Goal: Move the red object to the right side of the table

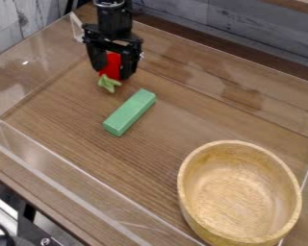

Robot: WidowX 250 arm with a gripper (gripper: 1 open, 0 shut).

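Brown wood-grain worktop point(208, 106) carried the small glossy red strawberry-shaped toy point(112, 67), straddled by the black gripper's point(113, 67) released jaws, apparently for grasping.

Small glossy red strawberry-shaped toy point(112, 67) with a pale green leafy end: sits at the far left of the brown wood-grain worktop point(208, 110), which is bordered by low clear acrylic walls. Red body stands between the two open black fingers of the claw point(113, 69); contact with the fingers cannot be told. Leafy end points toward the camera, low against the worktop surface. Right side of the worktop lies well apart from the toy
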